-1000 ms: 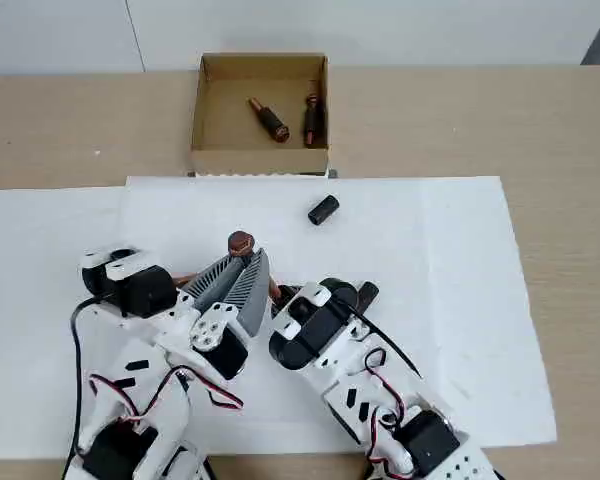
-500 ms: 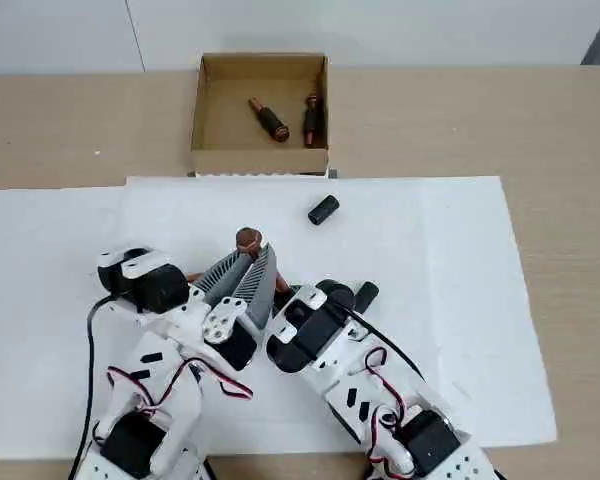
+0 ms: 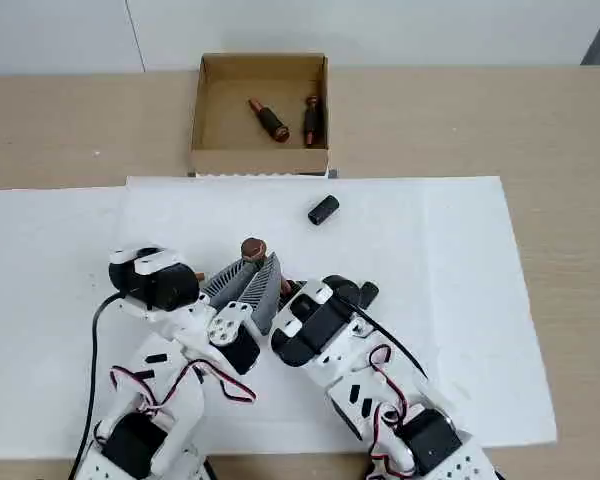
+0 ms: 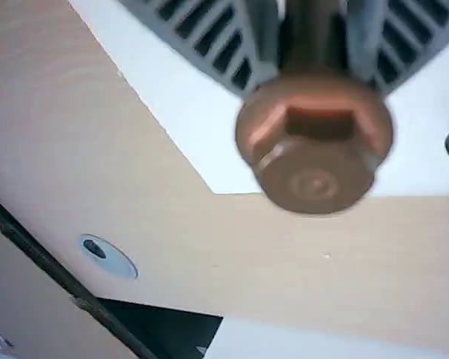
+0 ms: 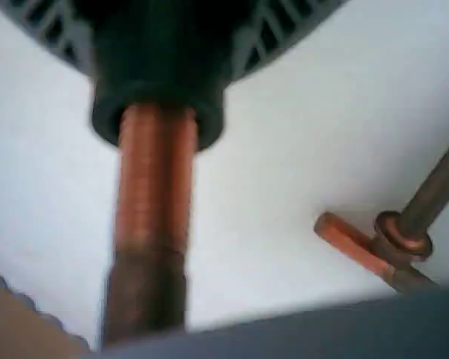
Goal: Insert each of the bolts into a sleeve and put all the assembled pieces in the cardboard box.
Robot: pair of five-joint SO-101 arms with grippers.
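Left gripper point(image 3: 258, 266) is clamped on a bolt point(image 3: 253, 249), whose hex head pokes past the fingertips toward 12 o'clock, above the white paper point(image 3: 450, 300). Right gripper point(image 5: 165, 34) sits just beside it at 4 o'clock, closed on a black sleeve point(image 5: 159, 97) with the left gripper's bolt point(image 5: 151, 224) at its mouth. Loose sleeve point(image 3: 323, 210) lies on the paper at 1 o'clock from the left gripper; cardboard box point(image 3: 208, 110) at 12 o'clock holds two assembled pieces point(image 3: 269, 119).
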